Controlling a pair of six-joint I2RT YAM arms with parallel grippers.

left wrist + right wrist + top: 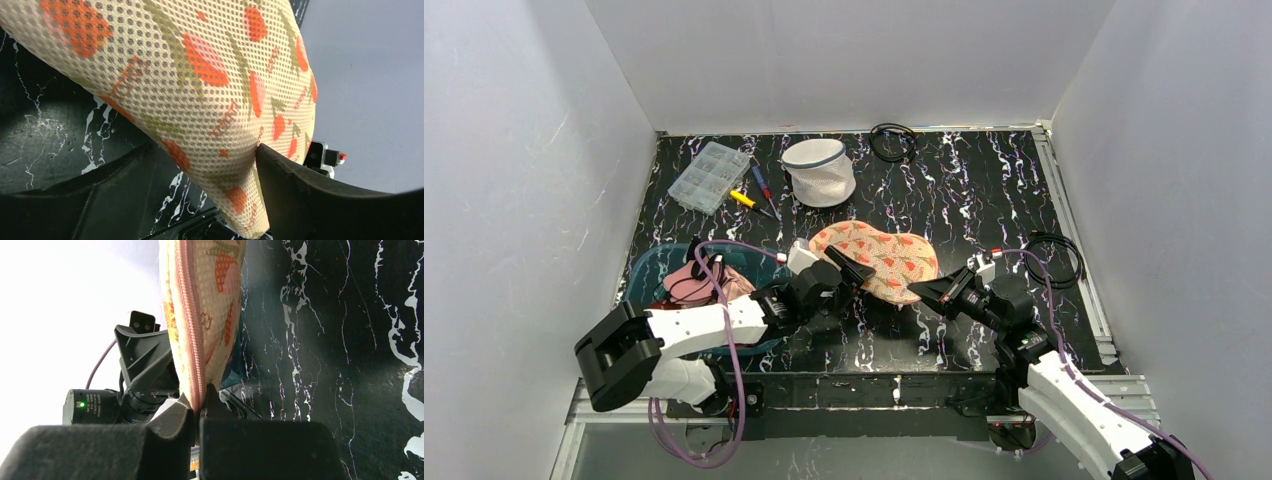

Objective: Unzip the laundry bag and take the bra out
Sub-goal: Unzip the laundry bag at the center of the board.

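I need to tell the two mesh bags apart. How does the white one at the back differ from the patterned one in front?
The white bag has a blue-grey rim; the patterned bag is cream with orange prints and a pink zipper. The white bag stands drum-shaped, untouched; the patterned bag is flat, its zipper edge pinched by the right gripper. Both are mesh.

The cream mesh bag (876,258) bears orange-red flowers and a pink zipper (186,315).

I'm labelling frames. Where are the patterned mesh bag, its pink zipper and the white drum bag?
patterned mesh bag (889,250), top view, upper face
pink zipper (191,340), right wrist view, mid-length
white drum bag (821,182), top view, side wall
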